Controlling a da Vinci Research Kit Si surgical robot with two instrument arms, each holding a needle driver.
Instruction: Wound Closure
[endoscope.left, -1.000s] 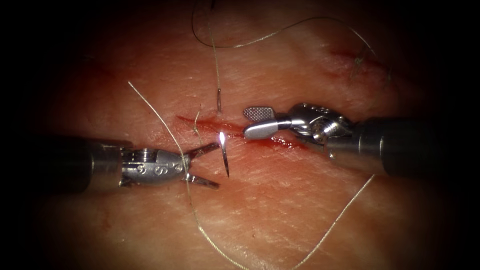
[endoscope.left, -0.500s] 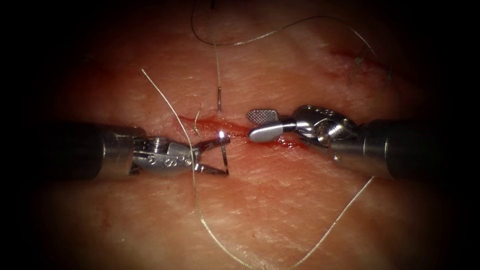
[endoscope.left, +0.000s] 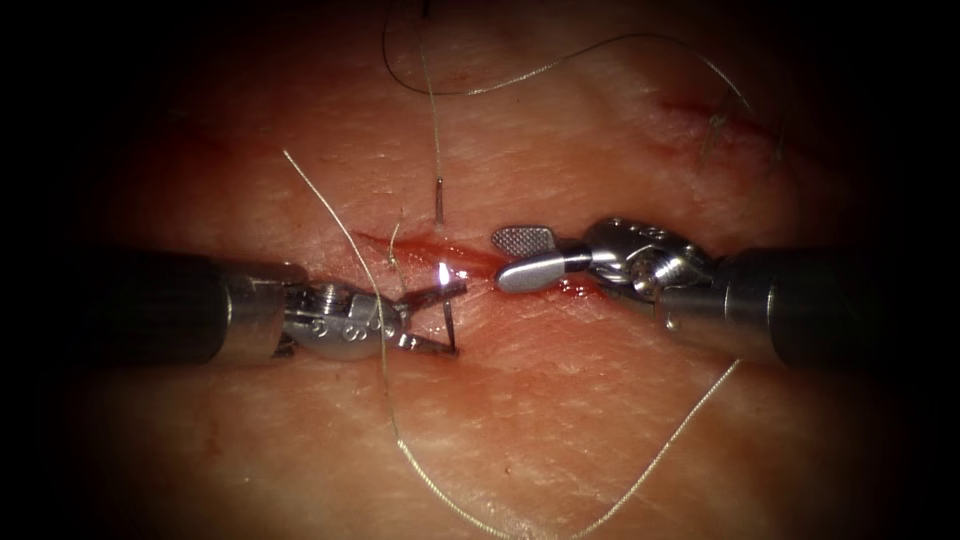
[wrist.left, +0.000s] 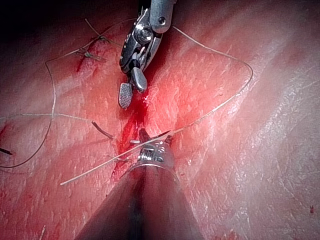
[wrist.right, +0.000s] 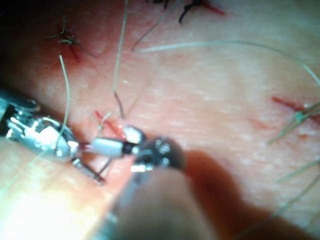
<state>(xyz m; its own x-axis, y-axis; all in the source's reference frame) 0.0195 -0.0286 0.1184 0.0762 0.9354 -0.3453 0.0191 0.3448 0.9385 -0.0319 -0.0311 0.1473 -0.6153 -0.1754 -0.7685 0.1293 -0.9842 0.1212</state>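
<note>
Reaching in level from the picture's left, the left tool (endoscope.left: 440, 318) lies low over the tissue (endoscope.left: 560, 440) with its two jaws parted around the needle (endoscope.left: 449, 310); one jaw tip meets the needle near its bright upper end and the other near its lower end, so the jaws bracket the exposed stretch without clamping it, as far as the endoscope view lets me judge. The needle is in the tissue: its point end stands out on the near side of the cut (endoscope.left: 420, 243), towards the cut's left end, and its tail end (endoscope.left: 438, 199) with the thread (endoscope.left: 431, 110) attached rises from the far side; the middle of its curve is buried between them. From the picture's right, the right tool (endoscope.left: 522, 256) comes in almost level, its wrist bent slightly, its jaws parted only a little and holding nothing; they hover over the cut just right of the needle, above the red fluid (endoscope.left: 575, 288). A second run of thread (endoscope.left: 385, 385) crosses over the left tool's wrist and loops across the near tissue; cut ends of thread (endoscope.left: 716, 122) sit at an earlier stitch far to the right. The left wrist view shows the left tool (wrist.left: 155, 140) at the cut, the right tool (wrist.left: 131, 87) beyond it, open.
</note>
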